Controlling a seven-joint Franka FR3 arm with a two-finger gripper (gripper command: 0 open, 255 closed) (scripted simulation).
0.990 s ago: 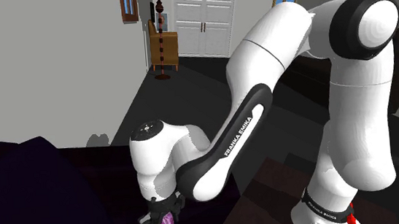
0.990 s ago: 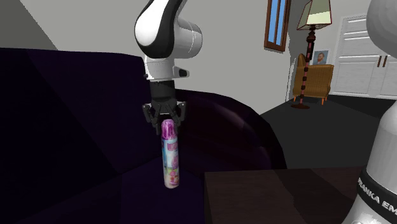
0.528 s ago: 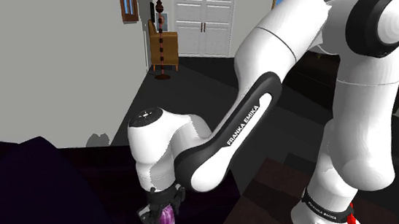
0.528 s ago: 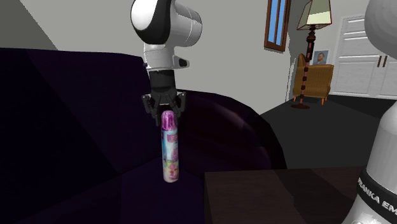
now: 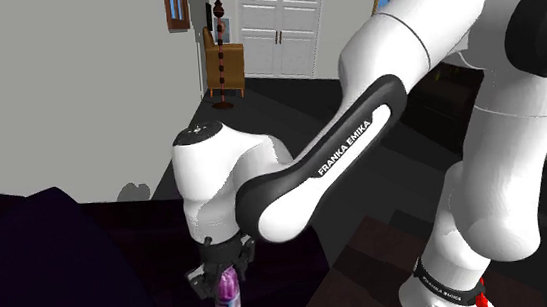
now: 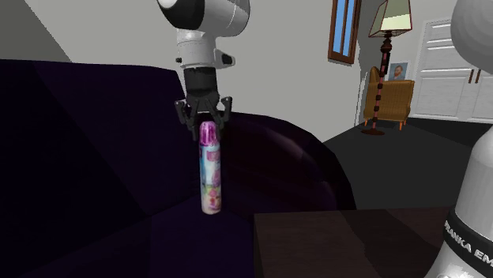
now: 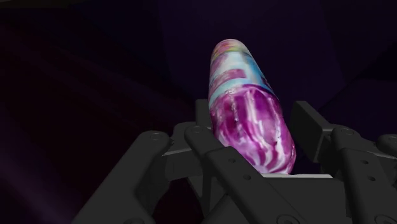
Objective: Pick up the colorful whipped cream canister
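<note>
Gripper (image 6: 206, 129) clamped on canister (image 6: 209, 178) cap; canister hangs upright beneath it.

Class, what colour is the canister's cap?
The cap of the canister is magenta streaked with white; clearest in the wrist view.

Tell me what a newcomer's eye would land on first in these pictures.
The tall pink-and-blue canister with a magenta cap stands out, bright against the dark purple sofa, upright in the second exterior view's middle. The black tool clasps its cap from above. In the shoulder view, the big white arm arches across the right half.
</note>
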